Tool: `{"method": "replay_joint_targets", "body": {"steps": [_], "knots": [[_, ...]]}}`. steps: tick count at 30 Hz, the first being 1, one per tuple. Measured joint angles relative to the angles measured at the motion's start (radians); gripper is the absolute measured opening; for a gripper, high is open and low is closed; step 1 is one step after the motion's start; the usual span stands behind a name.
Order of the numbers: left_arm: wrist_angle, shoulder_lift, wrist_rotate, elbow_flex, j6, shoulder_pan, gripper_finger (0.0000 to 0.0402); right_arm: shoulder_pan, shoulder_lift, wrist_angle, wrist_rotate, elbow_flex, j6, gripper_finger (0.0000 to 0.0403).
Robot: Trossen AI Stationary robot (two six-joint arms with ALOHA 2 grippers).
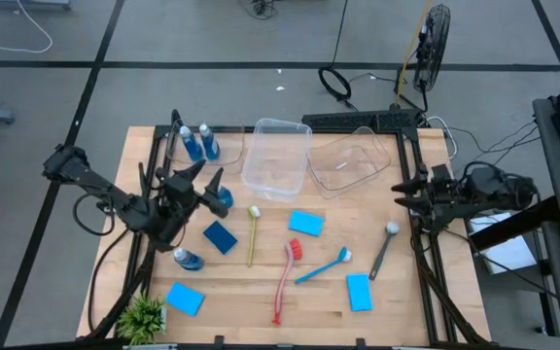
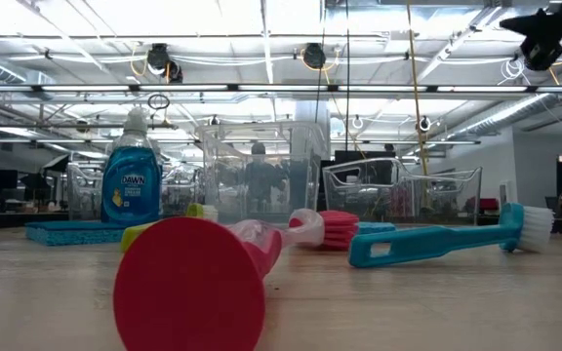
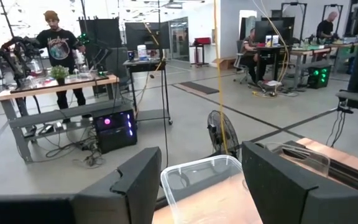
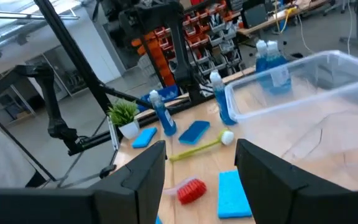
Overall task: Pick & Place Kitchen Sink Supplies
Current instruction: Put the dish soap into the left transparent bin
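Both pairs of jaws stand part open with nothing between them. From above, the left gripper (image 1: 205, 185) hangs over the table's 9 o'clock side, its fingers (image 3: 138, 183) aimed toward a clear tub (image 1: 277, 156) at 12 o'clock. Touching or just under that gripper sits a bottle (image 1: 223, 198) of blue liquid; which, I cannot tell. Two more bottles (image 1: 200, 142) stand together at 11 o'clock, and a fourth bottle (image 1: 187, 259) stands at 8 o'clock. A dark blue sponge (image 1: 220, 237) lies just beside it, toward the centre.

The right gripper (image 1: 402, 189) hovers at the table's 3 o'clock edge, well apart from every supply; its fingers (image 4: 263, 168) point across the table. A second tub (image 1: 350, 162), tilted, rests at 1 o'clock beside the first.

Near the centre lie a yellow-green brush (image 1: 252, 233), a red brush (image 1: 286, 275) and a blue brush (image 1: 323, 266), the last two at 6 o'clock. A grey brush (image 1: 383, 249) lies at 4 o'clock. Lighter sponges sit at the centre (image 1: 305, 224), at 5 o'clock (image 1: 359, 292) and at 7 o'clock (image 1: 184, 298). A small plant (image 1: 142, 317) stands at the 7 o'clock corner.

In the low view the red brush's handle end (image 2: 189, 285) fills the foreground, with a bottle (image 2: 131, 177) behind it.
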Motion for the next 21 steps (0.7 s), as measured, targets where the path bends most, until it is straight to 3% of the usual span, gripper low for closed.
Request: {"method": "replay_joint_targets", "body": {"steps": [9, 16, 21], "knots": [[0.022, 0.000, 0.016, 0.000, -0.019, 0.000, 0.0223, 0.000, -0.019, 0.035, 0.002, -0.067, 0.033, 0.0183], [0.022, -0.011, 0.294, 0.000, -0.115, -0.005, 0.0223, 0.000, -0.019, 0.050, 0.006, -0.067, 0.024, 0.0183], [-0.089, -0.010, 0.391, 0.000, -0.313, -0.020, 0.0223, 0.000, -0.019, 0.050, 0.006, -0.067, 0.028, 0.0183]]}}
